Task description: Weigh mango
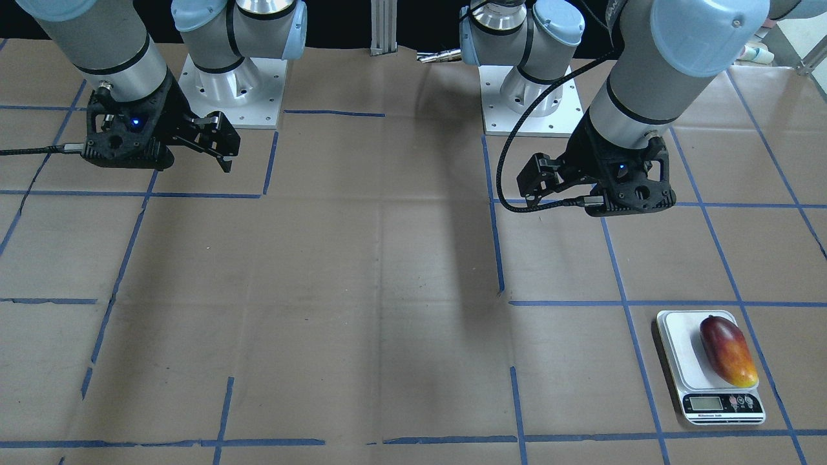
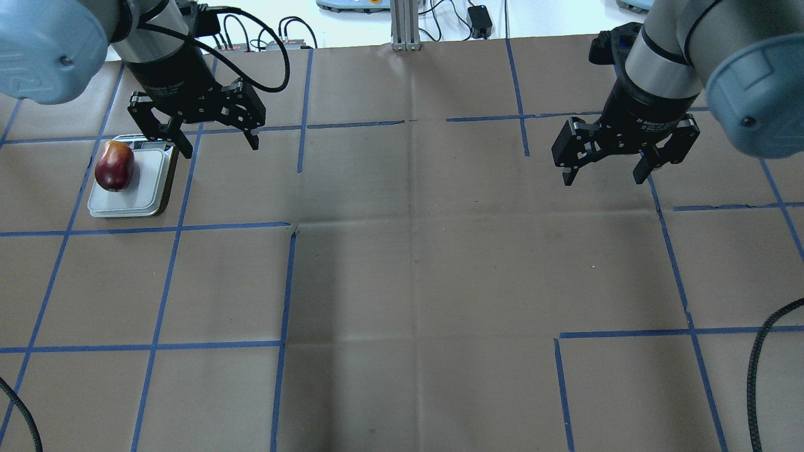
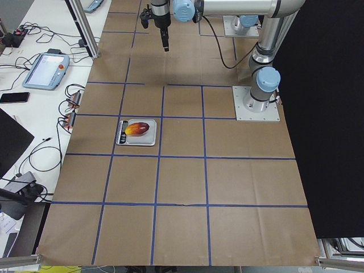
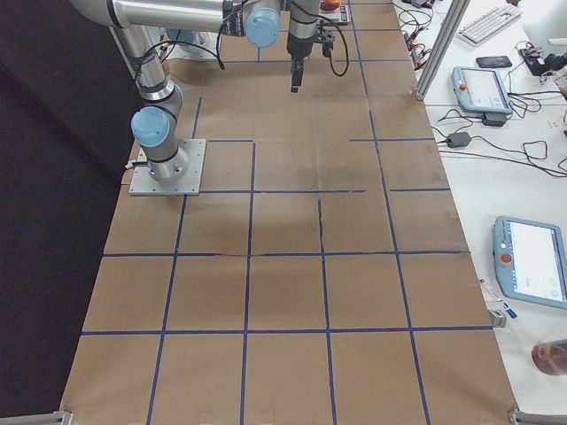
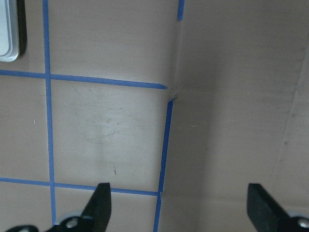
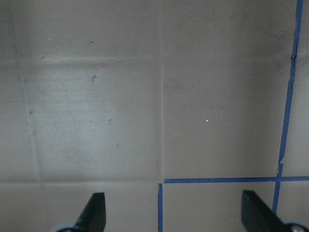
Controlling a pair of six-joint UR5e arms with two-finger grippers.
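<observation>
The mango [image 1: 728,351], dark red fading to orange-yellow, lies lengthwise on the white kitchen scale [image 1: 678,349]. Both also show at the far left of the overhead view, the mango [image 2: 114,166] on the scale [image 2: 149,188], and in the exterior left view [image 3: 138,129]. My left gripper [image 2: 220,149] is open and empty. It hangs above the table just right of the scale and touches nothing. Its wrist view shows mostly taped paper, with the scale's corner [image 5: 7,29] and both fingers [image 5: 99,205]. My right gripper [image 2: 603,180] is open and empty over bare paper at the far right.
Brown paper with a grid of blue tape lines [image 2: 289,282] covers the table. Both arm bases [image 1: 226,84] stand at the robot's edge. Cables, tablets and an aluminium post [image 2: 405,25] lie beyond the far edge.
</observation>
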